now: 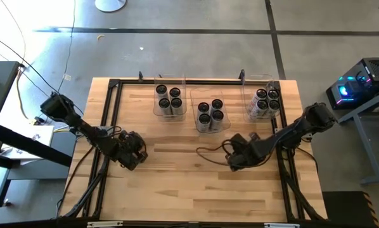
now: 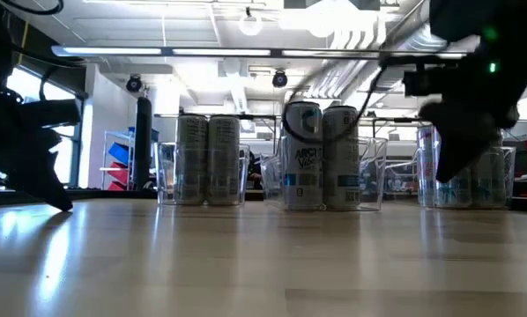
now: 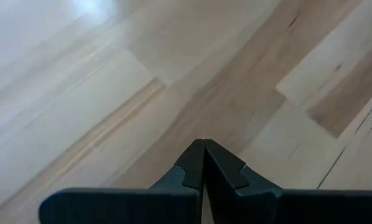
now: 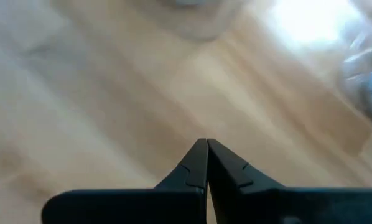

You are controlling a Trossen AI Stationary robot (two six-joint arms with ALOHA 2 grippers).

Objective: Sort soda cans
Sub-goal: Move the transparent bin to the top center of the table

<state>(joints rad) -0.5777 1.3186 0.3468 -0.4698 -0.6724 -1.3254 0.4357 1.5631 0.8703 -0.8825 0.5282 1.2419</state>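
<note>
The left gripper (image 1: 134, 154) sits low over the bare near-left counter (image 1: 177, 190), fingers pressed together and holding nothing. Along the far edge stand three clear bins, each with four cans: the left bin (image 1: 168, 100), the middle bin (image 1: 210, 115) a little nearer, and the right bin (image 1: 264, 101) close to the right frame rail (image 1: 284, 136). The right gripper (image 1: 235, 157) is moving above the counter, just near and to the right of the middle bin, likewise fully closed and empty.

The cans (image 2: 322, 157) look stiff and smooth, likely slippery on their printed sides and easy to dent if empty. They are best taken around the mid-body, or from above near the rim, since they stand packed and touching inside the bin walls.

The whole near half of the counter is open for moving. The black frame along the far and side edges, and the bin walls, are the things to stay clear of.
</note>
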